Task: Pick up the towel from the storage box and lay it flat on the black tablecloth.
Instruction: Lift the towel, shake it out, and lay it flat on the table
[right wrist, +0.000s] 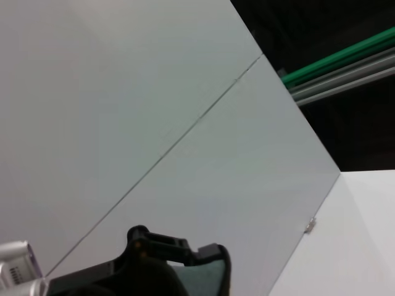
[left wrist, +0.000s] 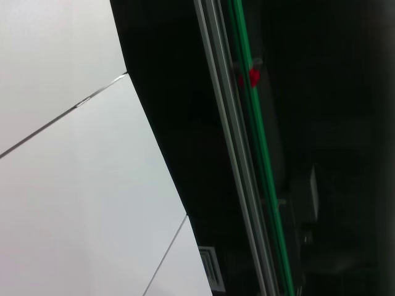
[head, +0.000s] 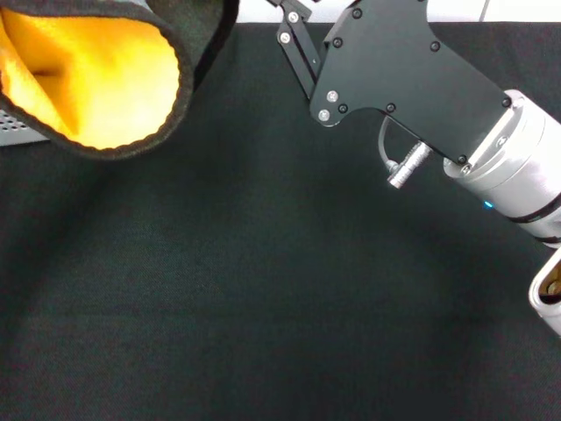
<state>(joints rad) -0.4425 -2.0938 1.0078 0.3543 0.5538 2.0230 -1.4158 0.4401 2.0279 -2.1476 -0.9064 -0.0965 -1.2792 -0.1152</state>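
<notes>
The towel [head: 96,74] hangs in the air at the top left of the head view. Its yellow-orange side faces me, curled inside a black stitched border. A sliver of the light grey perforated storage box [head: 16,130] shows behind it at the left edge. The black tablecloth [head: 263,289] fills the view below. My right gripper [head: 302,39] reaches from the right toward the top edge, just right of the towel, and its tip is cut off there. In the right wrist view a grey-green piece of the towel [right wrist: 205,276] lies against the right gripper [right wrist: 154,256]. My left gripper is out of view.
The right arm's silver wrist [head: 517,158] slants in from the right edge above the cloth. A white wall [right wrist: 154,111] fills the wrist views, with green and grey rails [left wrist: 247,154] beyond it.
</notes>
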